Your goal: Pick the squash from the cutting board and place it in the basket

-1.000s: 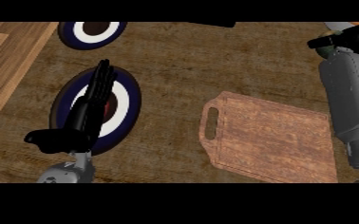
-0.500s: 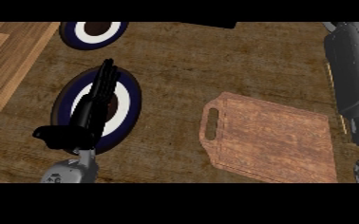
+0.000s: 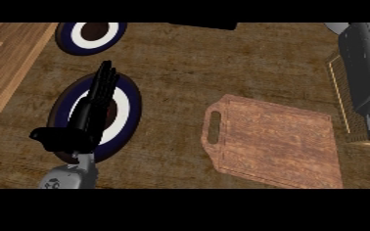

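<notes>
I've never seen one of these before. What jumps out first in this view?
The black left hand lies with straight fingers over a blue-rimmed plate at the left. A bare wooden cutting board sits at lower right, no squash visible on it. The right arm runs along the right edge, its hand out of sight.

— Where does the head view look from?

— From above, steeply down onto the counter [image 3: 217,68], close enough that the counter fills the view.

— What marks its edges?

— The left hand [image 3: 83,120] comes in from the lower edge at left, over a plate [image 3: 133,105]. A second plate [image 3: 90,36] is cut by the top edge. The board [image 3: 278,139] lies toward the lower right corner, and a grey forearm [image 3: 354,68] runs down the right edge.

— Any other view?

— None; nothing is shared.
</notes>
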